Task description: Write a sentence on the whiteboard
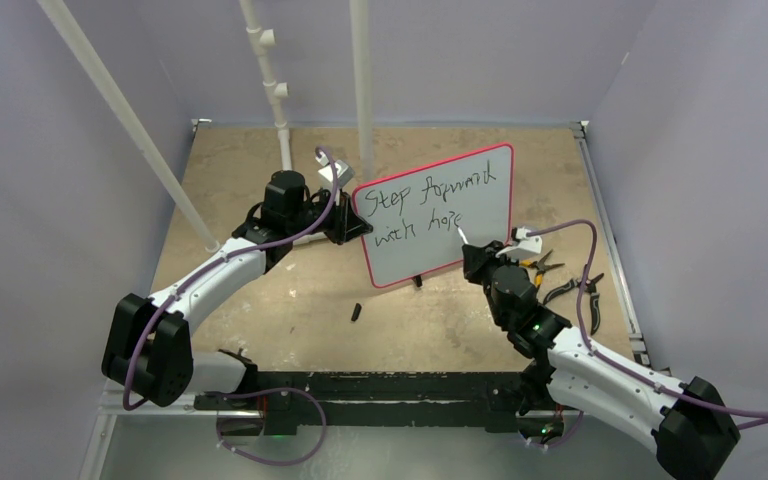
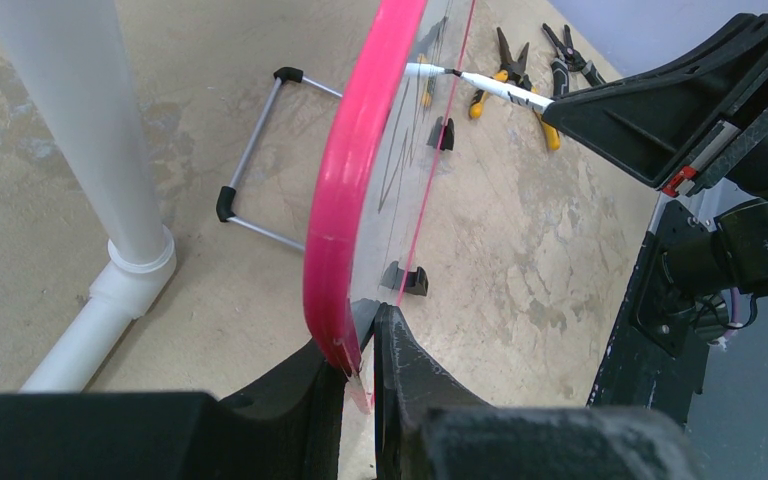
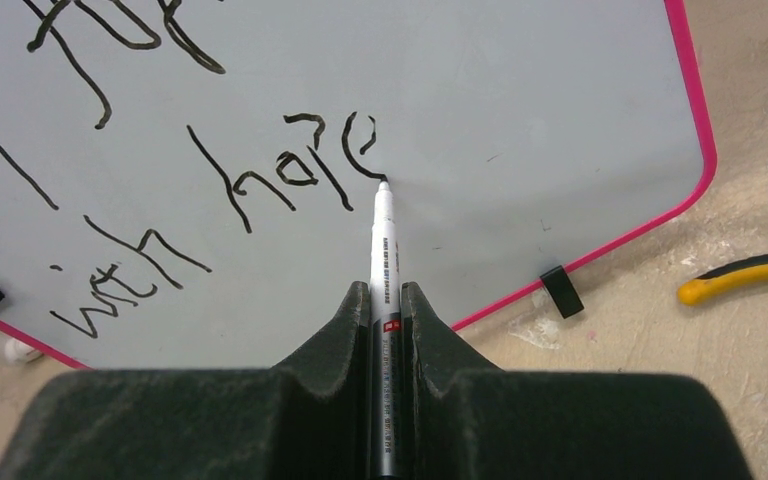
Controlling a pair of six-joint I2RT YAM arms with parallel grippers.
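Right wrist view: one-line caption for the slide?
Right gripper shut on a marker, tip at the final letter of the sentence on the pink-framed whiteboard; a yellow tool handle lies at right.

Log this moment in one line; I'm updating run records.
left jaws: shut on whiteboard edge | right jaws: shut on marker | tip: at last letter of sentence

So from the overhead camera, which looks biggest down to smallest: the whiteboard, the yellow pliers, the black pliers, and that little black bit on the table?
1. whiteboard: by far the largest.
2. black pliers and yellow pliers: too alike to rank.
3. little black bit: the smallest.
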